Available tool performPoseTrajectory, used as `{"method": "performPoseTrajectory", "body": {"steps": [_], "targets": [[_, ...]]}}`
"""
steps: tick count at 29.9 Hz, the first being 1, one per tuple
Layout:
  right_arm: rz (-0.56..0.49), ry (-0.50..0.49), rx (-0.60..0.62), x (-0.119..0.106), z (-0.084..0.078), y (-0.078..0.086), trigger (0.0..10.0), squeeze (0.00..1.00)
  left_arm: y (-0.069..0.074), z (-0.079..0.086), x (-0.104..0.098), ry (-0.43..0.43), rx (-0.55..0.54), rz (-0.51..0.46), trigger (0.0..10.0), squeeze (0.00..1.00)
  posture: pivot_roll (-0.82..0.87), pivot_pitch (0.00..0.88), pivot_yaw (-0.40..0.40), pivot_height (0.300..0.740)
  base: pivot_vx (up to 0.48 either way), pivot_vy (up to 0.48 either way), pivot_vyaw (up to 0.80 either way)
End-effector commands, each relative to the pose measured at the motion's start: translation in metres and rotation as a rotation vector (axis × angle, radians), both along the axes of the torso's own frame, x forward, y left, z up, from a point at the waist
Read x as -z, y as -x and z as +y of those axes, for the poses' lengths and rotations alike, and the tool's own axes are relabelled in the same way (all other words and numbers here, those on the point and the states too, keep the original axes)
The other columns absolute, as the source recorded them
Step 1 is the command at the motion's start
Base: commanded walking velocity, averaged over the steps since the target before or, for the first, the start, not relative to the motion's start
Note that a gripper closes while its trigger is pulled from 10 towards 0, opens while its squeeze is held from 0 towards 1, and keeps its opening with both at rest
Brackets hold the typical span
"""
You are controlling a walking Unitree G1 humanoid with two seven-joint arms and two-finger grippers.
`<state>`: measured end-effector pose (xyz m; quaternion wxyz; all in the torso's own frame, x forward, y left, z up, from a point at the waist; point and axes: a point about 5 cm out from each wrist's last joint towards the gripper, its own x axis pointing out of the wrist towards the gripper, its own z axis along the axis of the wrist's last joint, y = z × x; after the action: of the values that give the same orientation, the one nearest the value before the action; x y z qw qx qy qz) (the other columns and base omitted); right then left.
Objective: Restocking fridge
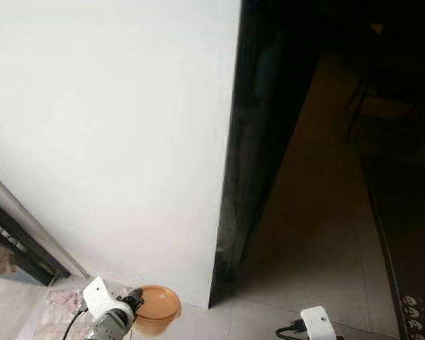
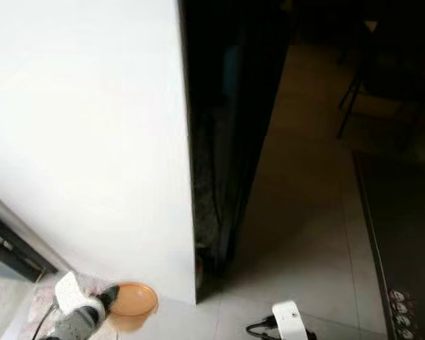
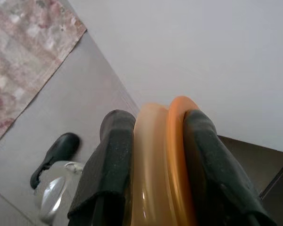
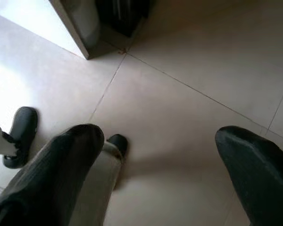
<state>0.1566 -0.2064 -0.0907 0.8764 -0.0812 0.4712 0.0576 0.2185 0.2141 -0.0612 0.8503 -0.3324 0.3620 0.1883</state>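
Observation:
A tall white fridge (image 1: pixel 113 142) stands before me, its dark side panel (image 1: pixel 251 156) on the right. My left gripper (image 3: pixel 153 141) is shut on an orange bowl-shaped container (image 1: pixel 157 306), held low at the lower left, near the fridge's foot. In the left wrist view the container's two stacked rims (image 3: pixel 162 160) sit edge-on between the black fingers (image 3: pixel 111 160). My right arm (image 1: pixel 317 324) hangs low at the bottom right. Its gripper (image 4: pixel 160 155) is open over the tiled floor, with nothing between the fingers (image 4: pixel 61 165).
A dark floor mat runs along the right. A patterned rug (image 3: pixel 23 56) lies on the floor at the left, beside a dark door frame (image 1: pixel 18 244). Beige tiled floor (image 1: pixel 319 234) stretches to the right of the fridge. A chair (image 2: pixel 365 78) stands in shadow beyond.

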Motion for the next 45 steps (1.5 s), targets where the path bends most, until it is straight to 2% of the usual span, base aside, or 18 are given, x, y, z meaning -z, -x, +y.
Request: {"method": "performPoseTrajectory", "body": {"steps": [1,8,10,13,15,17,18,19,25,27,29,32,35,36,37,45], "targets": [[0.011,0.010,0.021,0.001,-0.005,0.006,10.0,0.00,-0.001,-0.002,0.000,-0.006,0.018,0.008,10.0,0.00,-0.01,0.021,0.019,0.740,0.000,0.000,0.00],[-0.071,0.035,0.114,-0.002,-0.008,0.002,10.0,0.00,0.000,-0.002,0.001,-0.007,0.018,0.008,10.0,0.00,-0.01,0.028,0.014,0.740,0.000,0.000,0.00],[-0.127,0.036,0.179,-0.004,-0.010,0.001,10.0,0.00,0.002,-0.001,0.001,-0.008,0.016,0.010,10.0,0.00,-0.01,0.033,0.013,0.740,0.000,0.000,0.00],[-0.191,0.075,0.193,-0.008,-0.012,-0.002,10.0,0.00,0.004,0.002,0.002,-0.009,0.012,0.012,10.0,0.00,-0.01,0.038,0.015,0.740,0.000,0.000,0.00],[-0.292,0.113,0.196,-0.020,-0.013,-0.022,10.0,0.00,0.005,0.002,0.002,-0.011,0.012,0.014,10.0,0.00,-0.01,0.038,0.015,0.740,0.000,0.000,0.00],[-0.492,0.117,0.203,-0.048,-0.015,-0.063,10.0,0.00,0.005,0.003,0.002,-0.013,0.012,0.015,10.0,0.00,-0.02,0.038,0.016,0.740,0.000,0.000,0.00],[-0.644,0.112,0.221,-0.074,-0.019,-0.090,10.0,0.00,0.006,0.004,0.003,-0.015,0.012,0.017,10.0,0.00,-0.02,0.040,0.017,0.740,0.000,0.000,0.00],[-0.685,0.111,0.227,-0.081,-0.020,-0.096,10.0,0.00,0.006,0.005,0.003,-0.016,0.012,0.017,10.0,0.00,-0.02,0.041,0.018,0.740,0.000,0.000,0.00],[-0.873,0.046,0.192,-0.113,-0.005,-0.126,10.0,0.00,0.005,0.006,0.002,-0.017,0.008,0.011,10.0,0.00,-0.02,0.038,0.018,0.740,0.000,0.000,0.00],[-0.892,0.043,0.185,-0.117,-0.003,-0.128,10.0,0.00,0.005,0.006,0.002,-0.017,0.007,0.010,10.0,0.00,-0.02,0.038,0.018,0.740,0.000,0.000,0.00],[-0.965,0.045,0.130,-0.128,0.005,-0.133,10.0,0.00,0.005,0.006,0.001,-0.018,0.003,0.007,10.0,0.00,-0.01,0.038,0.017,0.740,0.000,0.000,0.00],[-1.023,0.037,0.110,-0.136,0.009,-0.133,10.0,0.00,0.006,0.008,0.002,-0.020,0.000,0.007,10.0,0.00,-0.02,0.039,0.017,0.740,0.000,0.000,0.00],[-1.033,0.004,0.101,-0.139,0.014,-0.134,10.0,0.00,0.007,0.009,0.002,-0.022,-0.001,0.010,10.0,0.00,-0.02,0.042,0.020,0.740,0.000,0.000,0.00],[-1.034,-0.007,0.097,-0.140,0.015,-0.136,10.0,0.33,0.007,0.008,0.002,-0.023,-0.001,0.010,10.0,0.00,-0.02,0.042,0.019,0.740,0.000,0.000,0.00],[-1.033,-0.015,0.098,-0.142,0.017,-0.139,10.0,0.98,0.006,0.008,0.002,-0.023,-0.001,0.010,10.0,0.00,-0.02,0.042,0.019,0.740,0.000,0.000,0.00],[-1.004,-0.079,0.078,-0.162,0.028,-0.172,10.0,1.00,0.006,0.007,0.002,-0.020,-0.002,0.009,10.0,0.00,-0.02,0.039,0.019,0.740,0.000,0.000,0.00]]}}
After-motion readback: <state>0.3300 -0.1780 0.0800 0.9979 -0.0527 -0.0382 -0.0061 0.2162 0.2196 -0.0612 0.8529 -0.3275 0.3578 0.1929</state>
